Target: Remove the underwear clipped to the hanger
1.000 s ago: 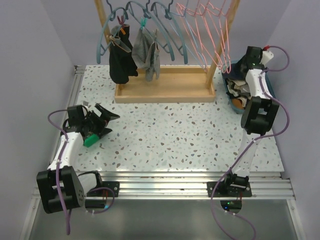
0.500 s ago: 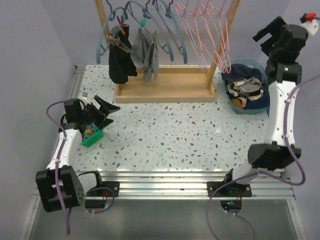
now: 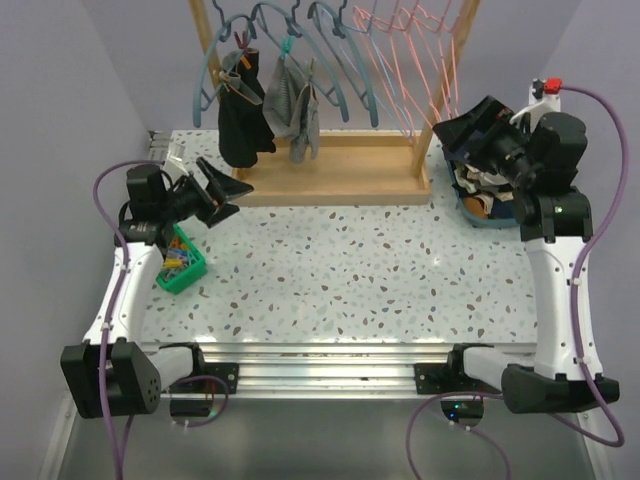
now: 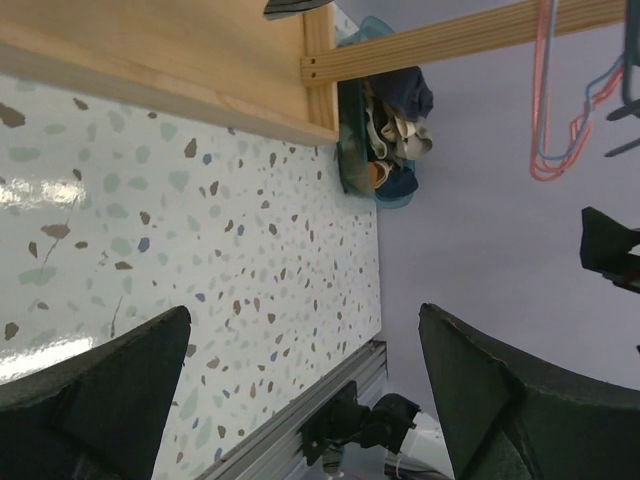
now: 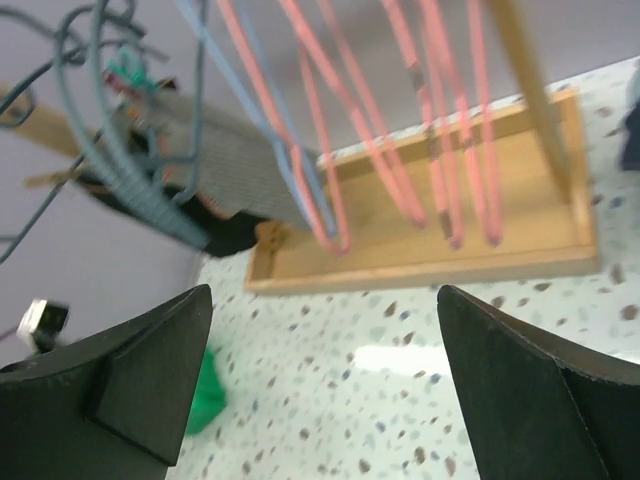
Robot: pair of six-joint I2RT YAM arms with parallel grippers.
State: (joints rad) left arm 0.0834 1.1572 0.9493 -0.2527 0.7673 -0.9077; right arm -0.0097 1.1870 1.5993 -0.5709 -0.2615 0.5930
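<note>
On the table's left edge a green bin (image 3: 181, 263) holds loose coloured clips, probably the spot for pegs once they come off. Above it the left gripper (image 3: 233, 200) is raised, empty and spread wide, aimed at the wooden rack (image 3: 330, 172) as if readying a grasp. The black underwear (image 3: 243, 125) and grey underwear (image 3: 292, 112) hang pegged to blue hangers (image 3: 335, 70) at the rack's left end, both unreleased; the pink hangers (image 3: 410, 60) are bare. The right gripper (image 3: 455, 128), also wide and empty, faces the rack above a blue basket (image 3: 478, 212) of clothes.
</note>
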